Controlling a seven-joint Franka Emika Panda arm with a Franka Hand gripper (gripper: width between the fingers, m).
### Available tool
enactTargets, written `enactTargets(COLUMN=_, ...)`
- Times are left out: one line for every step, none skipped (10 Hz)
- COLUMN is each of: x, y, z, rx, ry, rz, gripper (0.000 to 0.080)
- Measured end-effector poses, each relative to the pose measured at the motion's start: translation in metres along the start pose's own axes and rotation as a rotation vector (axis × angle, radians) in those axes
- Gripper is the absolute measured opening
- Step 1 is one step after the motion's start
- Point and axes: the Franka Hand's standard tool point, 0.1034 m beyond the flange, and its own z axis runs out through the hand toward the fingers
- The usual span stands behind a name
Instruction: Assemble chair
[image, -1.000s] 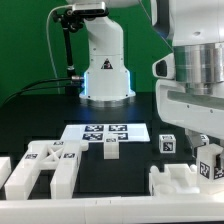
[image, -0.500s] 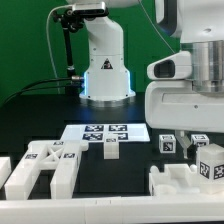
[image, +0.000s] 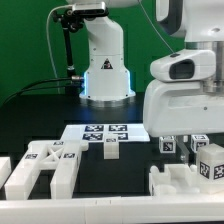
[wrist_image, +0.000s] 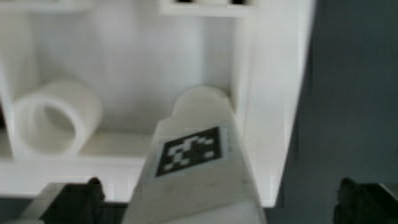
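Note:
The chair is in loose white parts. In the wrist view a white tagged piece (wrist_image: 199, 160) stands between my gripper (wrist_image: 222, 198), whose dark fingertips (wrist_image: 80, 196) sit far apart and clear of it: open. Beside the piece, a white round socket (wrist_image: 54, 115) lies inside a white frame part (wrist_image: 267, 70). In the exterior view the arm's hand (image: 185, 100) hangs over the right-hand parts: tagged cubes (image: 210, 160) and a blocky white part (image: 185, 182). A tagged H-shaped part (image: 50, 165) lies at the front on the exterior view's left.
The marker board (image: 105, 131) lies mid-table with a small white block (image: 111, 149) in front of it. The robot base (image: 105, 70) stands at the back, with a black cable on the exterior view's left.
The jaws have opened wide and let go of the tagged piece. The hand has hardly shifted.

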Motion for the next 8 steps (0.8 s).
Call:
enactTargets(x=-0.0018, y=0.0003, z=0.0019, rx=-0.002, ry=-0.011, rz=-0.117, gripper=0.0649)
enactTargets(x=-0.0017, y=0.0005, z=0.0019, rx=-0.002, ry=-0.011, rz=-0.114, gripper=0.0649)
enactTargets(x=-0.0017, y=0.0005, z=0.0020, rx=-0.002, ry=-0.011, rz=-0.113, gripper=0.0521)
enactTargets(x=-0.0017, y=0.0006, z=0.0020, rx=-0.002, ry=-0.011, rz=-0.113, gripper=0.0385)
enactTargets(x=-0.0017, y=0.0004, z=0.0020, rx=0.000, ry=-0.011, rz=-0.096, gripper=0.0385)
enactTargets(x=-0.0018, y=0.0005, z=0.0021, rx=0.000, ry=-0.011, rz=0.013, gripper=0.0284)
enactTargets(x=-0.0018, y=0.0004, z=0.0022, rx=0.000, ry=-0.011, rz=0.078, gripper=0.0284)
enactTargets(x=-0.0018, y=0.0004, z=0.0022, rx=0.000, ry=-0.011, rz=0.113, gripper=0.0284)
